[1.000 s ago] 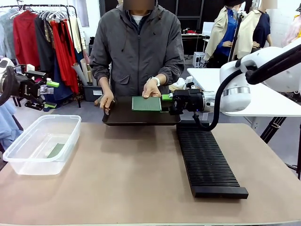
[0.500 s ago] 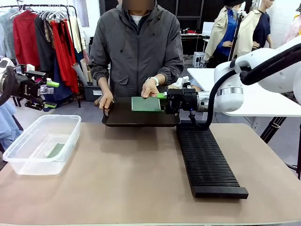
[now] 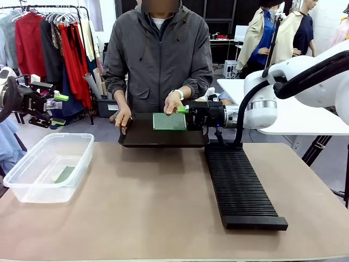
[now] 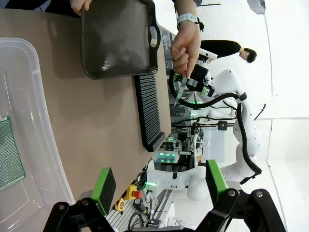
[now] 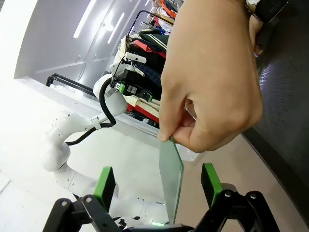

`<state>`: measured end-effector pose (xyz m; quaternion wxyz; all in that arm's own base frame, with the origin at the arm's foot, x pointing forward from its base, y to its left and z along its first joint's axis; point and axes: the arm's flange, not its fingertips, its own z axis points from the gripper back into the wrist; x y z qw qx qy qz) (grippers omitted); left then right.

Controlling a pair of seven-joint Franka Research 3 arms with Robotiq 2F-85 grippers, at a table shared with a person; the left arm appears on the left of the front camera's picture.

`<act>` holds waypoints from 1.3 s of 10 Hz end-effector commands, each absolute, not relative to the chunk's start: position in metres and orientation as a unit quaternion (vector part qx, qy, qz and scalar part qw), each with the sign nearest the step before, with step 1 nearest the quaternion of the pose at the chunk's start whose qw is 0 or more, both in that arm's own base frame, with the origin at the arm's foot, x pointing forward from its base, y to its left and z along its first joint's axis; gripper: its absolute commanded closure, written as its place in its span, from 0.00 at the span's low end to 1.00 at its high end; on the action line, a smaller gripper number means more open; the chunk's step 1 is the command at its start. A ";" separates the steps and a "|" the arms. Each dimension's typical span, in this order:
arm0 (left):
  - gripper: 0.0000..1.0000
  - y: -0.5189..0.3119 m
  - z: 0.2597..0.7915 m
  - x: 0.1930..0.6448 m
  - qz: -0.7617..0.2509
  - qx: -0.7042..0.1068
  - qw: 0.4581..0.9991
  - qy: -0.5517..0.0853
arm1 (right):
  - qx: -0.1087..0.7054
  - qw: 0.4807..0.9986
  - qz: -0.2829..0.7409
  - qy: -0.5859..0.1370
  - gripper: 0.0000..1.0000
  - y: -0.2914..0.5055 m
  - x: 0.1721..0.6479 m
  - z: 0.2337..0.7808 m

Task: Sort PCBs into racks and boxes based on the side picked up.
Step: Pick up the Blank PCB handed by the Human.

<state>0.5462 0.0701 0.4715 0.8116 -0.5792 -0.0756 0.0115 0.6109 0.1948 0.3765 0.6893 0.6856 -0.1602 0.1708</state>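
A thin green rectangular circuit board hangs tilted, pinched by its far edge in the person's hand. A second, finely dotted board lies flat inside the clear plastic tub at left. The long black ribbed rack lies lengthwise at right.

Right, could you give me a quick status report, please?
Right gripper open, jaws straddling the PCB. Person's hand holding that PCB by the tray. Left gripper open near the box, second PCB inside. Nothing blocking.

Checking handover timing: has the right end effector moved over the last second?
Yes. The right end effector has moved left across the tray's right end, up to the PCB that the person's hand holds.
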 end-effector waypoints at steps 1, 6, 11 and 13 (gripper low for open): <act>0.03 0.070 0.474 0.544 0.011 -0.574 0.815 -0.078 | 0.692 0.688 0.154 -0.156 0.23 0.204 0.620 0.381; 0.03 0.070 0.474 0.544 0.011 -0.574 0.815 -0.078 | 0.695 0.690 0.145 -0.144 0.96 0.204 0.621 0.377; 0.03 0.070 0.474 0.544 0.011 -0.574 0.815 -0.078 | 0.692 0.697 0.135 -0.131 1.00 0.206 0.622 0.374; 0.03 0.070 0.474 0.544 0.011 -0.574 0.815 -0.078 | 0.690 0.700 0.134 -0.129 1.00 0.206 0.621 0.374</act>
